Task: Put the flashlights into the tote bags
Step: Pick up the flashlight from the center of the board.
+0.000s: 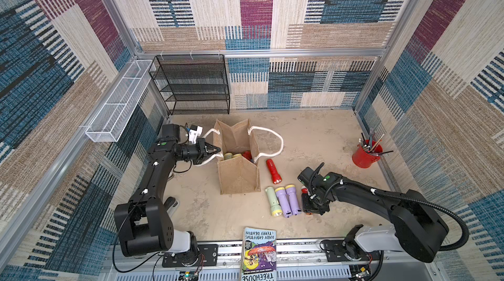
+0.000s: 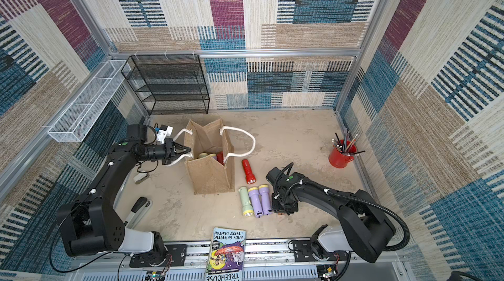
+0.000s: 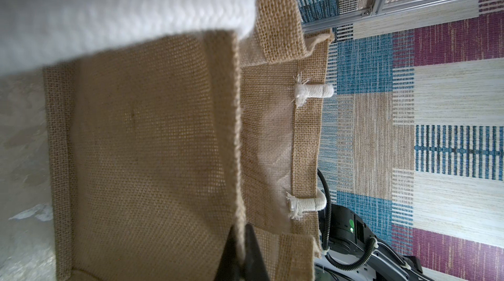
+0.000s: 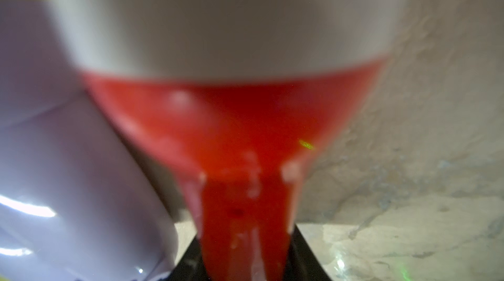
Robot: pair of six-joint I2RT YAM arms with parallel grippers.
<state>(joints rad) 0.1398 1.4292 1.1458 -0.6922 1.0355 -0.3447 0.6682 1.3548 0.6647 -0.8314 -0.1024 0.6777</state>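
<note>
Flashlights in tote bag: few, only heads show, count hidden. Remaining on tabletop: red flashlight, green flashlight, 2 lilac flashlights, plus red/white flashlight under right tool. Left tool pinched on bag rim. Right tool straddles red/white one; wrist view blurred, can't tell if clamped.

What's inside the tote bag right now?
In a top view, the tote bag holds pale flashlight heads and a red flashlight. Anything deeper is hidden by its walls.
</note>
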